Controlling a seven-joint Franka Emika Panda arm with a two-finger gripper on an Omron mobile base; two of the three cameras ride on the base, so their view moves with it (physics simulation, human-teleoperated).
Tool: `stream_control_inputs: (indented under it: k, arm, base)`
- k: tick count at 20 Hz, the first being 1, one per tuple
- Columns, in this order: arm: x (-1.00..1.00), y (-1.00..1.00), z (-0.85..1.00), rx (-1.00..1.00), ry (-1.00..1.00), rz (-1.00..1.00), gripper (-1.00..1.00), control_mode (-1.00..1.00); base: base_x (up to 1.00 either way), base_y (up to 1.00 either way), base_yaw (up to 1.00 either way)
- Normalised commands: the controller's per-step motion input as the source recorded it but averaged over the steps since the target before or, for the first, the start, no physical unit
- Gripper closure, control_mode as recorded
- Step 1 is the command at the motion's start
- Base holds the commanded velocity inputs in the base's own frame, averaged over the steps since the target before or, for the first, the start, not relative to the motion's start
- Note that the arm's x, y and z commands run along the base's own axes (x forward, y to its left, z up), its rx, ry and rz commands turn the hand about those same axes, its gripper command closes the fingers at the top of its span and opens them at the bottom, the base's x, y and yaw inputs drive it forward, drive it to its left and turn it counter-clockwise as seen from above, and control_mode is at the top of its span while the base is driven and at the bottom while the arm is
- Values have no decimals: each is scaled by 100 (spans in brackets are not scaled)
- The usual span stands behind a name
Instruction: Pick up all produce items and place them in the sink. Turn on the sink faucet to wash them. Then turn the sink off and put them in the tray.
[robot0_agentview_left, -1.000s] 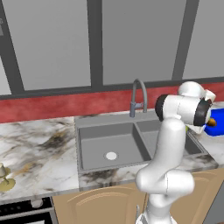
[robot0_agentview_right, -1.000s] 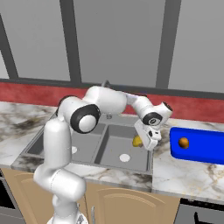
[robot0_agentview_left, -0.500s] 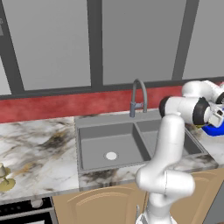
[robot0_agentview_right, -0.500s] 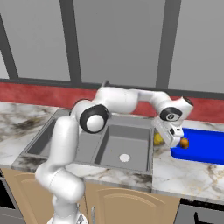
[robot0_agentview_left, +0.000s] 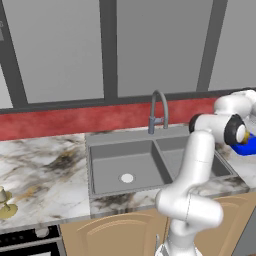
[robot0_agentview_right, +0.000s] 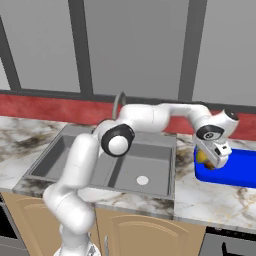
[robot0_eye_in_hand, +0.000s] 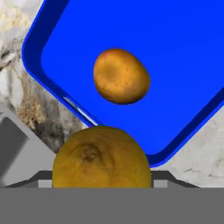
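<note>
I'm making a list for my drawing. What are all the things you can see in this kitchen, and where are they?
tray: one, bright blue, on the marble counter right of the sink.
orange fruit: one, round, lying in the tray.
yellow fruit: one, held in the gripper above the tray's edge.
sink: one, grey, two basins, set in the counter.
faucet: one, grey, arched, behind the sink.
pale cup on olive dish: one, far left of the counter.
gripper: one, closed on the yellow fruit.

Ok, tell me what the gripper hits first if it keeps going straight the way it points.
Most likely the blue tray: the gripper, holding a yellow fruit, points at its floor near the fruit already lying there. Depth is unclear.
</note>
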Motion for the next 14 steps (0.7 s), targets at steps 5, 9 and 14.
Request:
stream_control_inputs:
  k: [5, 9, 14]
  arm:
    - [8, -52, -2, -24, -20, 5, 100, -100]
    - [0, -33, -2, -32, -26, 4, 100, -100]
    - [0, -9, -42, -43, -26, 6, 100, -100]
  base:
    - [0, 0, 0]
    - [0, 0, 0]
    - [0, 0, 0]
